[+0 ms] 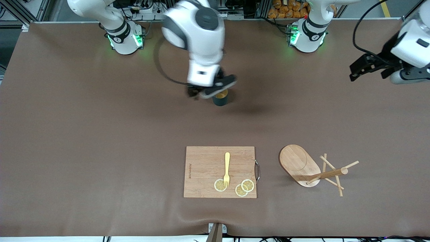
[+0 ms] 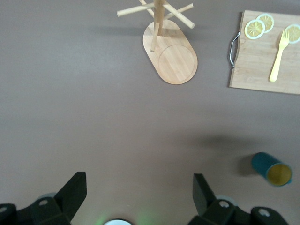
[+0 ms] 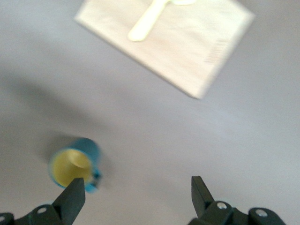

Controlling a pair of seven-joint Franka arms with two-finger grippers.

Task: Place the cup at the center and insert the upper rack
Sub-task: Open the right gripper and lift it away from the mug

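Two grippers stand spread, neither pinching anything. Right gripper (image 1: 211, 90) hangs well above the small dark teal ribbed cup (image 1: 221, 98), upright on the brown table (image 1: 84, 134). Left gripper (image 1: 364, 67) waits at its own end. Light wooden mug tree (image 1: 302, 164) stands beside the rectangular bamboo cutting board (image 1: 205, 164).

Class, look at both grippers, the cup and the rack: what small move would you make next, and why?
Probably lift the right gripper higher: it is open above the cup, which stands on the table, not held. The rack stands untouched near the board; the open left gripper hangs over its end of the table.
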